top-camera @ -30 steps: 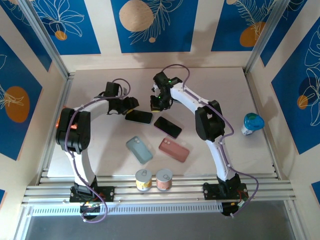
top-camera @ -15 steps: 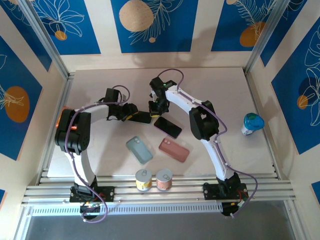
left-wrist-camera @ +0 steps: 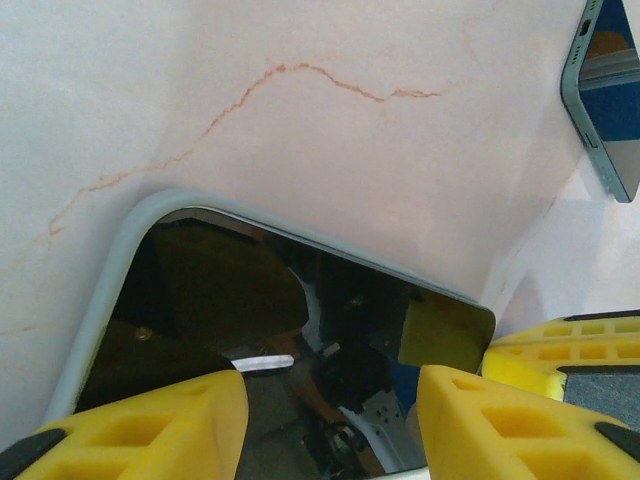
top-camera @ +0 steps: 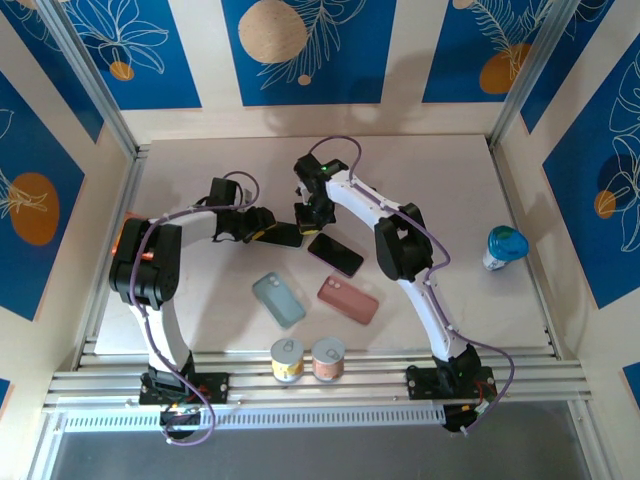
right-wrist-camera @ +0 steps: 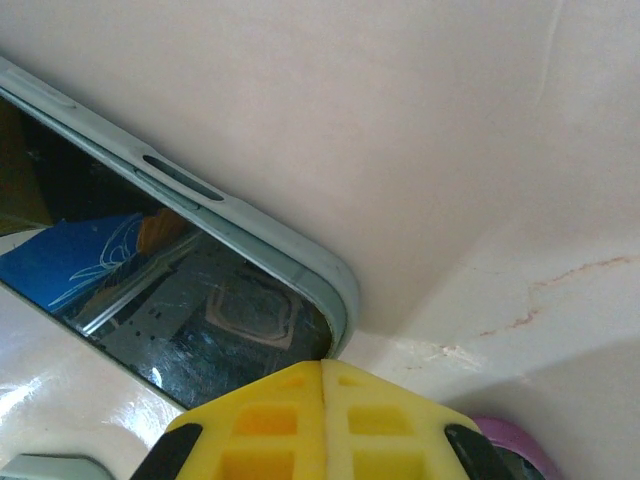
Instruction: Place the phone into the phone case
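A dark phone (top-camera: 283, 236) lies flat left of the table's middle. My left gripper (top-camera: 262, 228) is at its left end, open, with the yellow fingers (left-wrist-camera: 130, 425) spread over the glossy screen (left-wrist-camera: 280, 320). My right gripper (top-camera: 306, 218) sits at the phone's right end, shut with nothing between the fingers (right-wrist-camera: 322, 420), just off the grey-edged corner of the phone (right-wrist-camera: 150, 280). A blue-grey phone case (top-camera: 278, 299) and a pink phone case (top-camera: 348, 300) lie nearer the arms, apart from both grippers.
A second dark phone (top-camera: 336, 254) lies just right of the first; its end shows as a second phone (left-wrist-camera: 605, 100) in the left wrist view. Two small cans (top-camera: 287, 358) (top-camera: 328, 357) stand at the front edge. A blue-lidded cup (top-camera: 503, 247) stands far right.
The left gripper came down onto the phone's left end. The right gripper came down to the phone's right end. Little has moved in the last half second.
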